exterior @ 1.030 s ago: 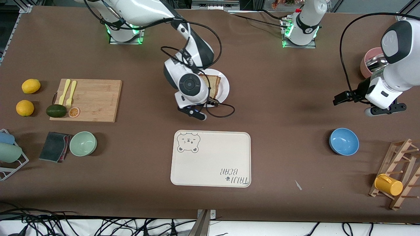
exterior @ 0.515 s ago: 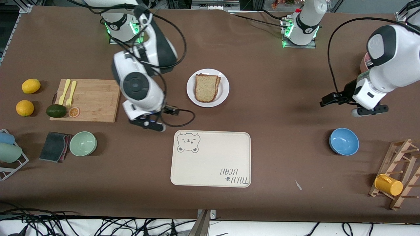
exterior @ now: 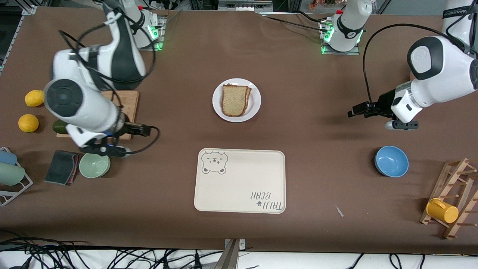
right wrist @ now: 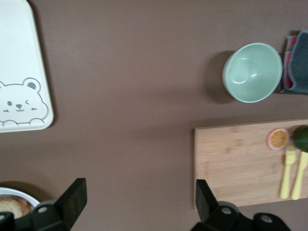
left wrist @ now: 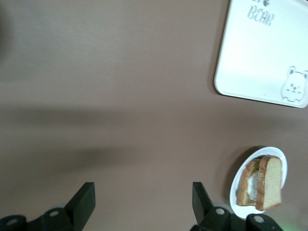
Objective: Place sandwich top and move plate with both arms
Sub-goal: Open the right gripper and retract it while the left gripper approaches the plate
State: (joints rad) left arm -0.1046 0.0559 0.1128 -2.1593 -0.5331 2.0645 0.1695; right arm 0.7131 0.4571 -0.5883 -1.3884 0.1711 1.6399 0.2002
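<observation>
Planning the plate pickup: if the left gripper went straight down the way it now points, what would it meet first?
Probably only bare table. The left gripper points down, fingers open, with brown tabletop between them. The plate carrying the sandwich top lies off to one side.

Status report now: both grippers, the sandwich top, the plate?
Left gripper open over bare table. Right gripper open above cutting board end. Sandwich top on plate, nothing gripped. Tray nearer the camera.
</observation>
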